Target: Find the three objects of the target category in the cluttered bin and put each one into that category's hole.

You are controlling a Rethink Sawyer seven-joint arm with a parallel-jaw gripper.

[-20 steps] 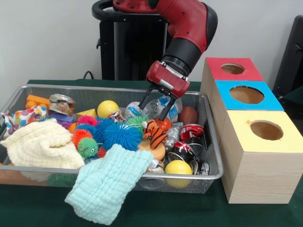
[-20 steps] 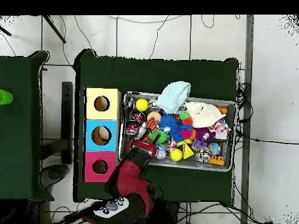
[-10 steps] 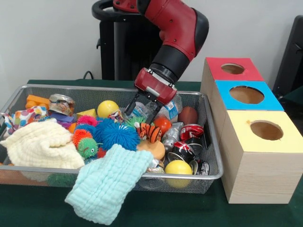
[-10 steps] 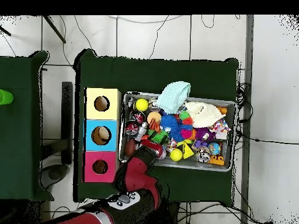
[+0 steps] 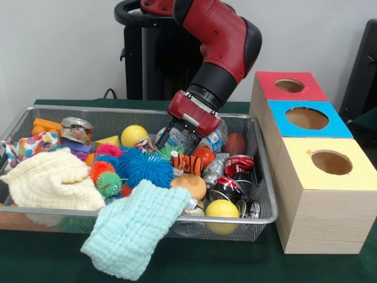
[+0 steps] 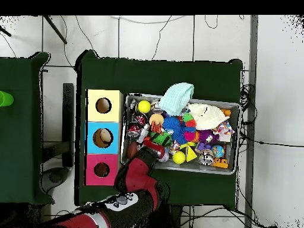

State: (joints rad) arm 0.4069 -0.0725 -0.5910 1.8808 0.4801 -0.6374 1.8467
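The bin (image 5: 118,110) is a wide wire-mesh basket full of toys, balls, cans and cloths; it also shows in the overhead view (image 6: 178,168). The hole (image 5: 289,85) is the round opening of the red-faced box, the farthest of three boxes right of the bin; it shows in the overhead view (image 6: 101,170) too. My gripper (image 5: 178,141) is low in the back middle of the bin, open, its fingers down among a crushed clear plastic bottle (image 5: 210,137) and small toys. A tiger-striped toy (image 5: 187,163) lies just in front of it. In the overhead view my gripper (image 6: 158,145) is over the bin's left part.
A blue-faced box (image 5: 306,118) and a yellow-faced box (image 5: 331,163) stand beside the red one. A mint cloth (image 5: 135,227) hangs over the bin's front rim; a cream cloth (image 5: 50,183) lies at the left. Crushed cans (image 5: 238,164), yellow balls (image 5: 134,134) and a blue spiky ball (image 5: 150,167) fill the bin.
My gripper has moved left in the front view and sunk lower into the clutter. The tiger-striped toy has tipped from upright to lying flat.
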